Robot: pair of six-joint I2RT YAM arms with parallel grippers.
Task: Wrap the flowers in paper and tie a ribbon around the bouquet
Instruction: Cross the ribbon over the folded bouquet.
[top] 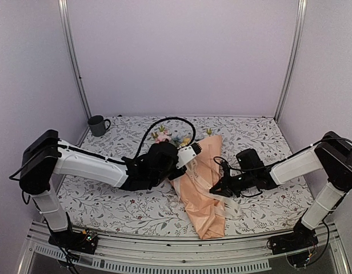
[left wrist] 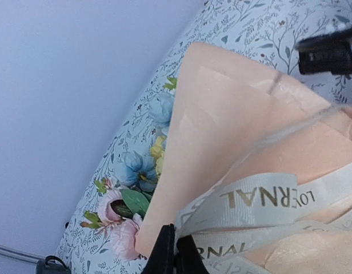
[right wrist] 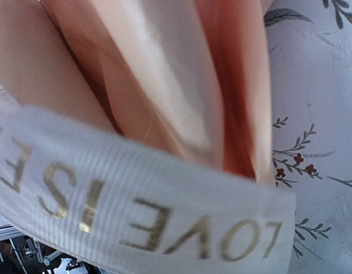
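Observation:
The bouquet lies mid-table: peach-orange paper wrapped as a cone round the flowers, whose pink, blue and yellow blooms stick out of its far end. A cream ribbon with gold lettering crosses the paper. My left gripper is shut on the ribbon at the cone's left edge. My right gripper sits at the cone's right side. In the right wrist view the ribbon stretches taut across the frame and hides the fingers, which look shut on it.
A dark mug stands at the back left corner. The leaf-patterned tablecloth covers the table. Metal frame posts rise at both back corners, and the table's front rail runs between the arm bases.

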